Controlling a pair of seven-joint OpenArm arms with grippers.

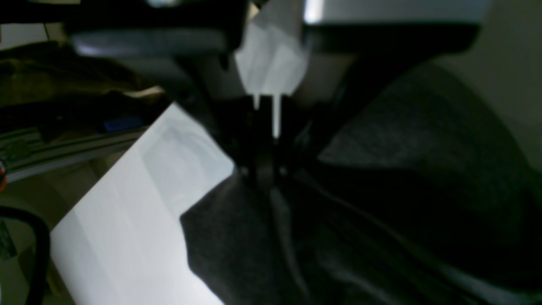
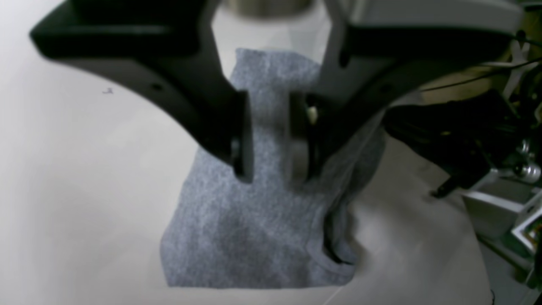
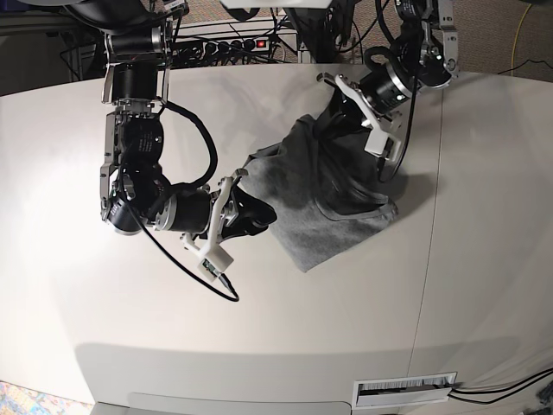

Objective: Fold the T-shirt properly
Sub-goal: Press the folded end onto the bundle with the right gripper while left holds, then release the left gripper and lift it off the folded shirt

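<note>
The table (image 3: 78,328) is carrying the T-shirt (image 3: 315,207), which is lying crumpled near the table's middle, toward its far edge. The left gripper (image 3: 341,108) is sitting at the far side of the T-shirt with its jaws pinched together on a raised fold of grey cloth, pulling it upward. The right gripper (image 3: 246,207) is sitting at the opposite side of the T-shirt, jaws standing partly apart with nothing between the fingers (image 2: 241,140); they are not pinching the cloth. No readable writing is showing on the T-shirt.
</note>
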